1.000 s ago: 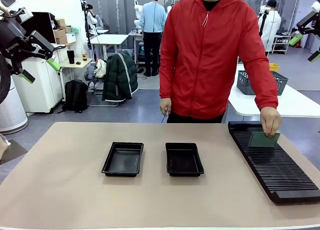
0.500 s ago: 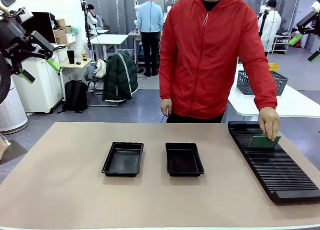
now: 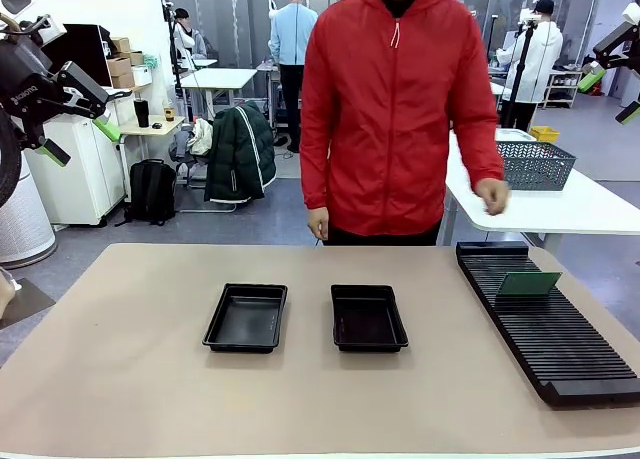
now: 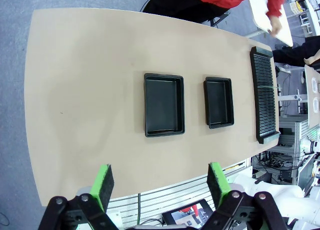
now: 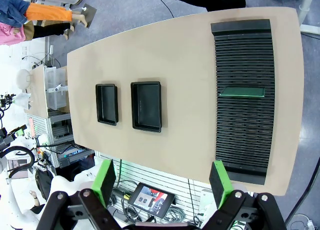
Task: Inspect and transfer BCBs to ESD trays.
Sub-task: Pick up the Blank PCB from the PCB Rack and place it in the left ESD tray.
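While both arms are held high and back, the left end effector (image 4: 160,186) is seen spread wide and empty, well left of the rack (image 3: 560,349), presumably so the desk (image 3: 130,379) is kept free. Two ESD trays (image 3: 246,319) lie empty side by side left of the rack, likely staged for boards. One BCB (image 3: 529,283) is stood on edge in the rack's far slots, with the person's hand (image 3: 491,194) apart above it. The right end effector (image 5: 162,185) is likewise spread, gripping nothing. Board markings cannot be made out.
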`<state>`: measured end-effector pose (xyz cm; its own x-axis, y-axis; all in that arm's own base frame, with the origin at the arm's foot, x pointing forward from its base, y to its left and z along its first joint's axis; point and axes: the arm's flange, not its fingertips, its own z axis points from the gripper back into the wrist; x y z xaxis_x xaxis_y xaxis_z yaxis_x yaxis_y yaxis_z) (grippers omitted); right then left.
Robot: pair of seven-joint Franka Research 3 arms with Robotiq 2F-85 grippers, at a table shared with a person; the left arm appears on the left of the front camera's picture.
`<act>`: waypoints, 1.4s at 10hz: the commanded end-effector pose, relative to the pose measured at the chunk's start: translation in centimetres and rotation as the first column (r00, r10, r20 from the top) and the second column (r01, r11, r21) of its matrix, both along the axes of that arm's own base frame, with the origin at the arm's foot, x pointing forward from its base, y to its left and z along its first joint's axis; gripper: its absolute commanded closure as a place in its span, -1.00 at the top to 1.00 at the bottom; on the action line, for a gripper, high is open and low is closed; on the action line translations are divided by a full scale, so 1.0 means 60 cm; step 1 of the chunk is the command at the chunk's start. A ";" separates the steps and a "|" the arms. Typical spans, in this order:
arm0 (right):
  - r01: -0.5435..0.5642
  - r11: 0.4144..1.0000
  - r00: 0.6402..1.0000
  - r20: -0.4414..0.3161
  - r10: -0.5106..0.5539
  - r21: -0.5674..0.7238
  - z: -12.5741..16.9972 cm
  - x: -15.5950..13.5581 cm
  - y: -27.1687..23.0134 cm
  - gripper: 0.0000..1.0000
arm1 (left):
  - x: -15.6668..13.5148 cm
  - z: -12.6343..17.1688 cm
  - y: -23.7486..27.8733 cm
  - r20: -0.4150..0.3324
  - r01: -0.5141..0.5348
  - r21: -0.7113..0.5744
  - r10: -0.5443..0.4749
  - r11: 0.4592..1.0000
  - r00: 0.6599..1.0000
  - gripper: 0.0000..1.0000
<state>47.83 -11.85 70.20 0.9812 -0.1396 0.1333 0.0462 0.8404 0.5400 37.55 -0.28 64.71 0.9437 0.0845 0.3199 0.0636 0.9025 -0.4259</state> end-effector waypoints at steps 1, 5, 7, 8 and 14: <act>-0.001 1.000 1.000 -0.002 0.001 0.001 -0.002 0.000 0.001 1.00 | 0.002 -0.006 0.001 0.006 -0.005 -0.003 0.005 1.000 1.000 0.99; -0.001 1.000 1.000 -0.002 0.001 0.001 -0.002 0.000 0.001 1.00 | 0.002 -0.006 0.001 0.006 -0.005 -0.003 0.005 1.000 1.000 0.99; -0.036 0.999 0.999 0.028 0.037 -0.018 -0.008 0.005 0.004 1.00 | 0.002 -0.006 0.001 0.006 -0.005 -0.003 0.005 1.000 1.000 0.99; -0.090 0.994 0.993 0.078 0.094 -0.055 -0.022 0.010 0.009 1.00 | 0.002 -0.006 0.001 0.006 -0.005 -0.003 0.005 1.000 1.000 0.99; -0.518 0.778 0.763 0.219 0.608 -0.355 -0.133 0.032 0.021 1.00 | 0.002 -0.006 0.001 0.006 -0.005 -0.003 0.005 1.000 1.000 0.99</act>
